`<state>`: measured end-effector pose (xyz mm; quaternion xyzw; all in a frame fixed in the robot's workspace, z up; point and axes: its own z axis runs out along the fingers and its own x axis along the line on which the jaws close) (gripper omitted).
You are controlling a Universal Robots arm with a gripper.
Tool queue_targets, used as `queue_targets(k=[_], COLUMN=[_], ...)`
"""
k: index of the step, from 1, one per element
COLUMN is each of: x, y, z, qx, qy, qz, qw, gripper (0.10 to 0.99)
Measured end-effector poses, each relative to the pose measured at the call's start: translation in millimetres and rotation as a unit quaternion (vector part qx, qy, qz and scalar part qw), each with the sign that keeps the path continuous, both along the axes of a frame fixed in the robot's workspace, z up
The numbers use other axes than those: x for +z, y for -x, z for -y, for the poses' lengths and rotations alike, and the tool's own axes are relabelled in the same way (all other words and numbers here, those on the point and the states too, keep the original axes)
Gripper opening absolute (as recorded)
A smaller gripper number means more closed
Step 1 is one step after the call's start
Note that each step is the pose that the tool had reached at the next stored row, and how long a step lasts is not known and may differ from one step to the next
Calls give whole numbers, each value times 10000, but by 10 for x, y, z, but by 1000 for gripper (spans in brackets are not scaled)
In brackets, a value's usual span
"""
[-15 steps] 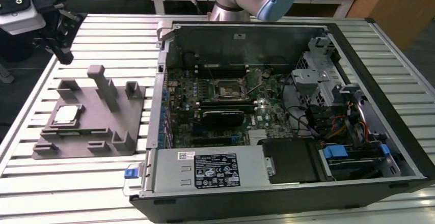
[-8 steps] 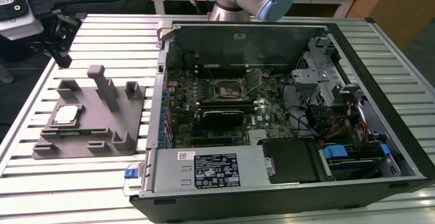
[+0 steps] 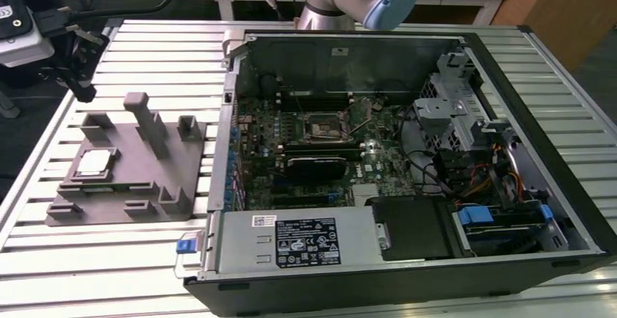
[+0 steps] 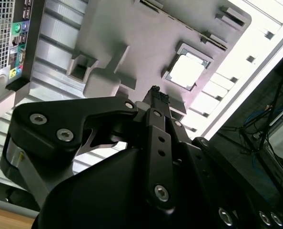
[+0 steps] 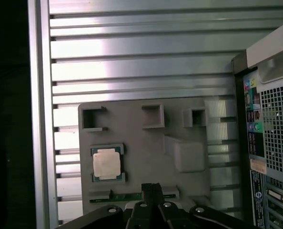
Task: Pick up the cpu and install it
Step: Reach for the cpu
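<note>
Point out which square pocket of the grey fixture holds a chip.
The square pocket at the exterior view's left side of the fixture: the silver-topped cpu lies in it; the other square pockets look empty.

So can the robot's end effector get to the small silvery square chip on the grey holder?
Probably yes. The small silvery square chip lies uncovered, face up, in a pocket of the grey plastic holder. The black end effector hangs above that holder, with nothing between it and the chip.

Grey fixture (image 3: pixel 144 177) (plastic, perhaps), open case (image 3: pixel 347 61)
</note>
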<state>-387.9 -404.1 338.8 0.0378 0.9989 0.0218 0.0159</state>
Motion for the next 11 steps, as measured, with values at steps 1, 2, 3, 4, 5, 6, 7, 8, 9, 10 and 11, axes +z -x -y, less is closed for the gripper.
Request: queue_targets(k=[1, 2, 3, 4, 5, 6, 7, 8, 9, 10, 11], x=[-16, -31, -47, -63, -77, -91, -105, -117, -130, -142, -151], y=[19, 35, 51, 66, 81, 94, 106, 117, 126, 134, 140], z=[0, 0, 0, 0, 0, 0, 0, 0, -1, -1, -2], qx=[0, 0, 0, 0, 0, 0, 0, 0, 0, 0, 0], qy=[0, 0, 0, -1, -1, -1, -1, -1, -1, 0, 0], qz=[0, 0, 1, 1, 1, 1, 1, 1, 1, 1, 0], qw=[10000, 10000, 10000, 10000, 10000, 10000, 10000, 10000, 10000, 10000, 10000], gripper=[106, 106, 106, 106, 106, 106, 106, 106, 106, 106, 106])
